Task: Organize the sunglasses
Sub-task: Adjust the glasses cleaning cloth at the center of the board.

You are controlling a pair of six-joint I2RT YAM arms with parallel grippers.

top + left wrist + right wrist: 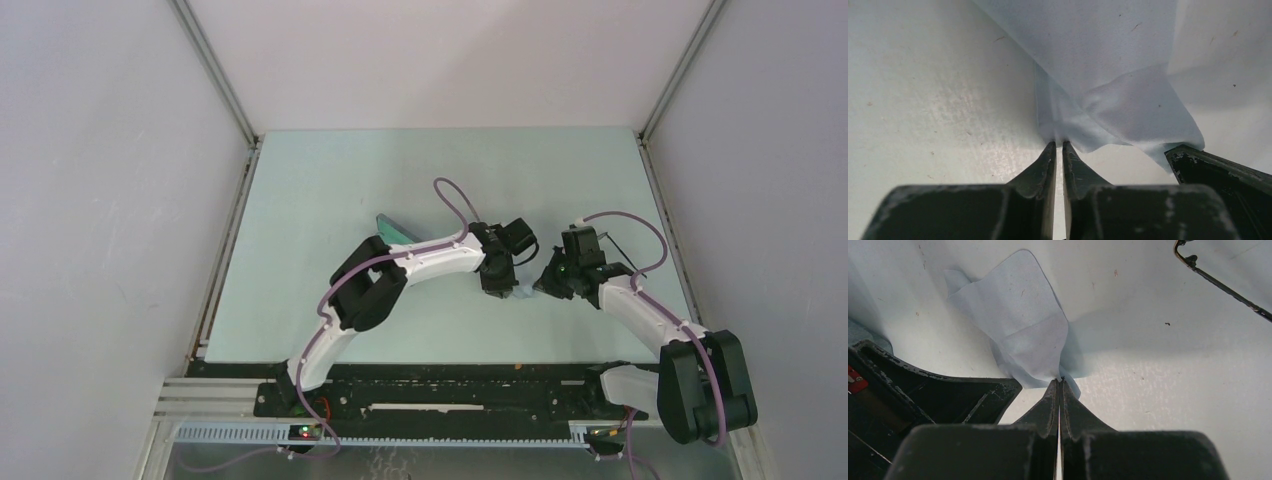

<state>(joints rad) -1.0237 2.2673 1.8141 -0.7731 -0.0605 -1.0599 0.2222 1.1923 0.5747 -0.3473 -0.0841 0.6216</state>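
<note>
Overhead, a pale green table [330, 200] sat boxed in by plain white walls [100, 200]. At left, a teal-green case [393, 227] lay behind the left arm, which hid most of it. The left gripper [1059, 144] looked clenched on one edge of the pale blue cloth [1118, 100], though a slit showed between its fingers. The right gripper [1060, 381] was clamped tight on the cloth's other edge. The sunglasses [1220, 284] lay on the table just beyond the right gripper, apart from the cloth.
</note>
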